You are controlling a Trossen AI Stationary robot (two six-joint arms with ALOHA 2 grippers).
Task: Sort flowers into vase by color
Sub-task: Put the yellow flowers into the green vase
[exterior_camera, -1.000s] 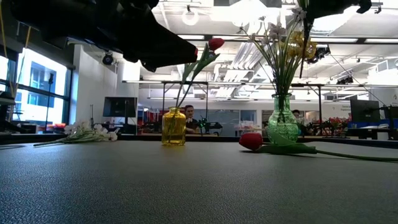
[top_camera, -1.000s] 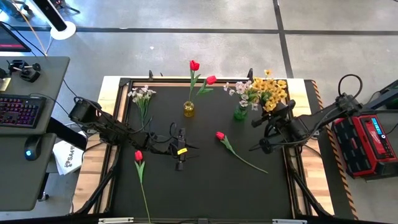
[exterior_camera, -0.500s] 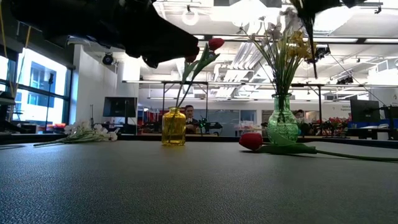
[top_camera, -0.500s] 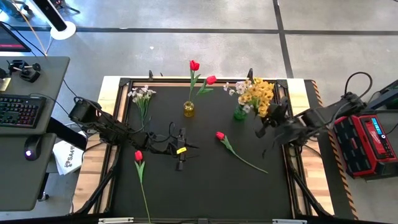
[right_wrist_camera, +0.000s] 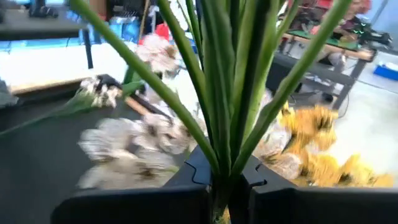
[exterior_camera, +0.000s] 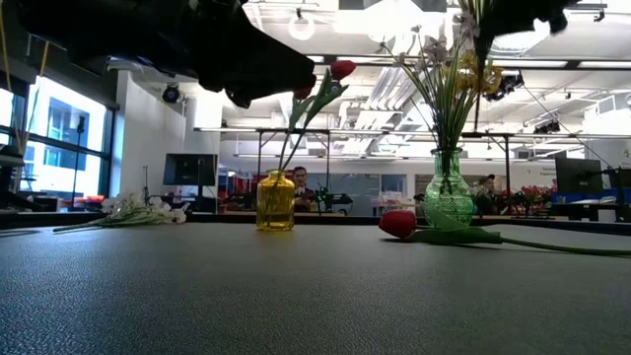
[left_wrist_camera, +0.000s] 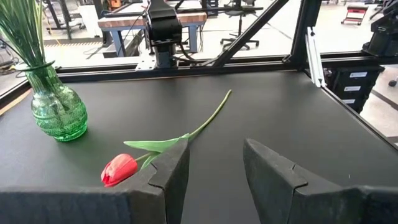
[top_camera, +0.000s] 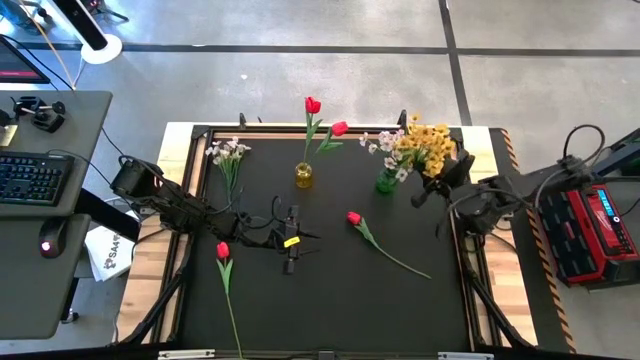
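Note:
My right gripper (top_camera: 440, 182) (right_wrist_camera: 229, 186) is shut on a bunch of yellow flowers (top_camera: 425, 145) beside the green vase (top_camera: 385, 183) (exterior_camera: 449, 197), which also holds white sprays (top_camera: 383, 140). Two red tulips (top_camera: 325, 118) stand in the yellow vase (top_camera: 303, 177) (exterior_camera: 276, 200). One red tulip (top_camera: 353, 218) (left_wrist_camera: 119, 169) lies flat on the mat just ahead of my left gripper (top_camera: 298, 240) (left_wrist_camera: 214, 180), which hovers open over the middle of the mat. Another red tulip (top_camera: 222, 250) lies near the left edge. White sprays (top_camera: 228, 153) lie at the far left. My right gripper pinches several green stems (right_wrist_camera: 227, 149) of the yellow flowers together between its two fingers, well above the vase. The fingers lie across the stems, coming roughly level from the table's right side. In the low view the stems (exterior_camera: 455, 108) hang clear of the green vase's neck.
The black mat sits in a raised frame (top_camera: 195, 140). A desk with a keyboard (top_camera: 30, 178) stands off the left side and a red case (top_camera: 590, 230) off the right. The near half of the mat (top_camera: 340, 310) holds only tulip stems. People sit in the room beyond.
My right gripper, still shut on the stems, has turned at the wrist and drawn toward the table's far right. The yellow blossoms have swung leftward, closer over the green vase, and bunched together.

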